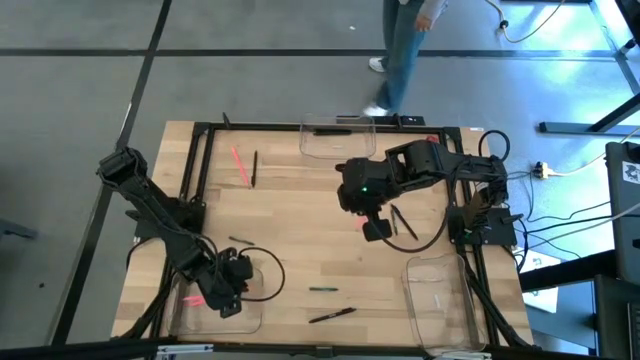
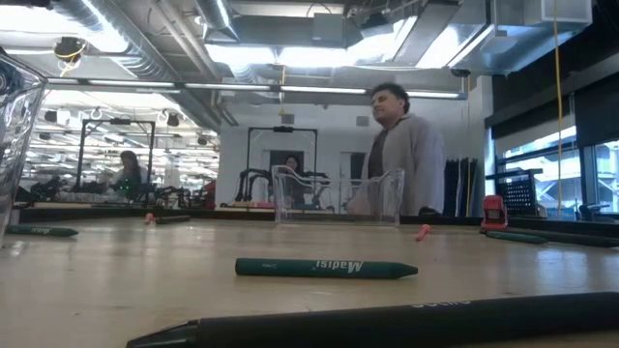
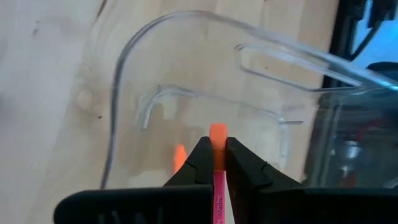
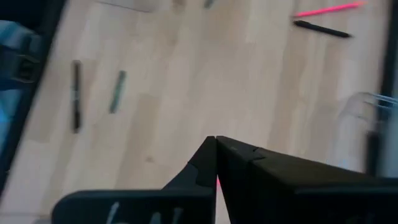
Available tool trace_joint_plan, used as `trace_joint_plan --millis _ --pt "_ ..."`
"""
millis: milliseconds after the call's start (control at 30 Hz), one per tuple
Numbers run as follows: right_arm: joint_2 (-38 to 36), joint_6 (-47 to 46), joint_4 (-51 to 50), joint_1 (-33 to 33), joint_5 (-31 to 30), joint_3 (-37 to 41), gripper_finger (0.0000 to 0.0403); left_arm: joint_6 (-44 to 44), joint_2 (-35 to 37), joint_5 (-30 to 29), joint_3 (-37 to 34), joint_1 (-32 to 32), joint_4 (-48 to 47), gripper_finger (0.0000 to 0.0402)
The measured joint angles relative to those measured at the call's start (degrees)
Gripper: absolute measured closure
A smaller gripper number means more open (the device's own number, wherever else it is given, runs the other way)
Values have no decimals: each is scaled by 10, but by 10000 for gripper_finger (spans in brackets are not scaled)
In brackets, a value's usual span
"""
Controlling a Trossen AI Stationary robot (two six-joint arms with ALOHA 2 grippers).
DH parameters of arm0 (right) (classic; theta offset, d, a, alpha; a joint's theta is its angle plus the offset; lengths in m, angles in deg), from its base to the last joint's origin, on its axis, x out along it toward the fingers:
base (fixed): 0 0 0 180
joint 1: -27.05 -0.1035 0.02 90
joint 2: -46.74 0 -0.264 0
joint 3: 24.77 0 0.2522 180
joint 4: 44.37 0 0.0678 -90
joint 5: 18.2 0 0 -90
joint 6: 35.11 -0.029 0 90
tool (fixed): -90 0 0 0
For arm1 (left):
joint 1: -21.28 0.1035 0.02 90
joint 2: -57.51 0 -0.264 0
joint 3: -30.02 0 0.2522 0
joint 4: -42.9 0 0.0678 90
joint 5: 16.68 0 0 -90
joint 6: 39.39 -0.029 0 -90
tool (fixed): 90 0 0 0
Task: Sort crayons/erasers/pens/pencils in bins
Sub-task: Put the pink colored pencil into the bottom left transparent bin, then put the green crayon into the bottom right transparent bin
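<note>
Left gripper [image 1: 222, 290] over near-left bin [image 1: 250, 315], pink stick [image 1: 193, 298] between fingers.

A dark green crayon [image 2: 326, 268] lying on the table, in the low view, carries upside-down white lettering that seems to read "Madisi".

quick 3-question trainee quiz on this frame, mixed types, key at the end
1. True or false: the left gripper is shut on a pink stick over a bin.
2. Which lies nearest the low camera? A) black pen B) green crayon C) far bin
3. Fill in: the right gripper hangs over the table's ____ with its fingers shut.

Key: 1 true; 2 A; 3 middle
</note>
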Motion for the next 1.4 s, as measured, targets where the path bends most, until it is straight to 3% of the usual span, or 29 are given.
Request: trace_joint_plan --millis 267,833,1400 --pt "0 29 12 0 100 0 393 -1 0 -15 0 0 -3 394" --pt "0 45 14 0 101 0 393 30 0 -14 -53 0 17 392" --pt "0 46 22 0 101 0 393 30 0 -13 -53 0 20 309"
